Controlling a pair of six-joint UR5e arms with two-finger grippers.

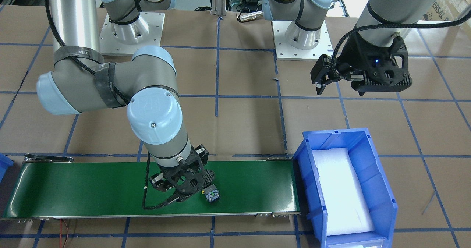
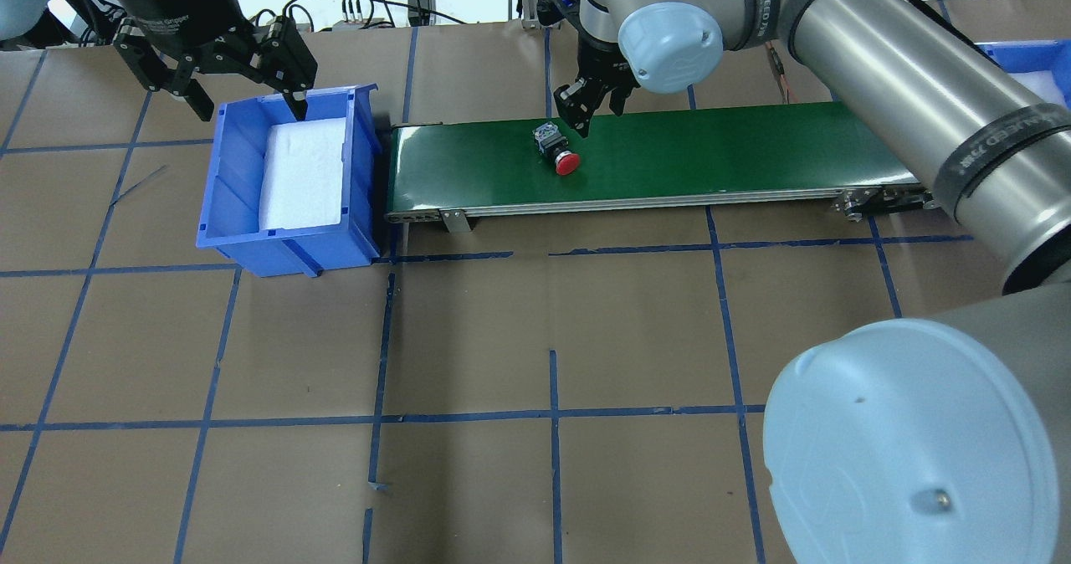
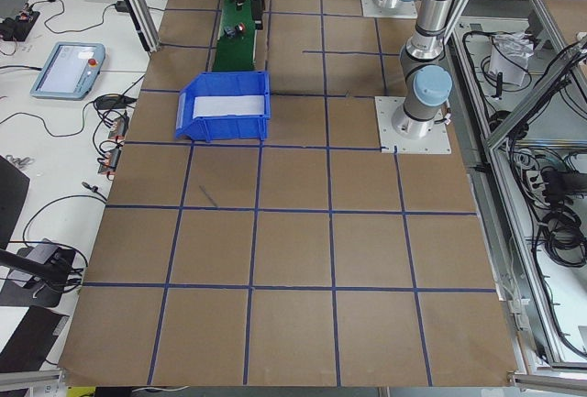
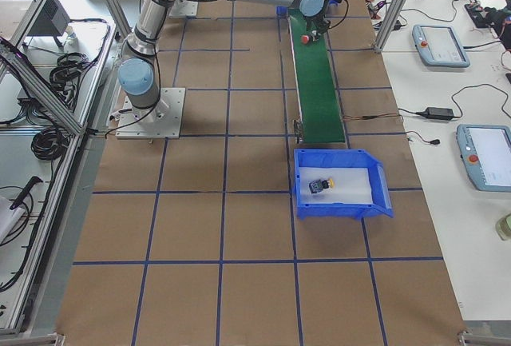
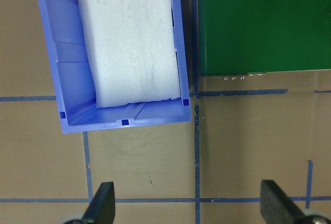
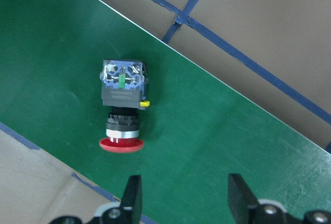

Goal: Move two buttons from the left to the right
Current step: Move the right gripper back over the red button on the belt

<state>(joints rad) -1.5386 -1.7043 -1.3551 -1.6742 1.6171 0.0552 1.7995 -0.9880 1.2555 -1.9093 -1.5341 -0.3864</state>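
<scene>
The red-capped button (image 2: 556,151) lies on its side on the green conveyor belt (image 2: 711,150); it also shows in the right wrist view (image 6: 122,105) and the front view (image 1: 212,195). My right gripper (image 2: 591,113) hangs open and empty just beside it, its fingers (image 6: 132,199) apart from the button. The yellow-capped button (image 4: 322,184) lies on white foam in the blue bin (image 4: 375,202) at the belt's right end. My left gripper (image 2: 251,102) is open and empty, above the near edge of the left blue bin (image 2: 234,238).
The left blue bin (image 1: 305,156) holds only a white foam pad (image 5: 129,38) and stands against the belt's left end. Brown table paper with blue tape lines (image 2: 552,413) surrounds the belt. Both arm bases (image 1: 132,34) stand in front of it.
</scene>
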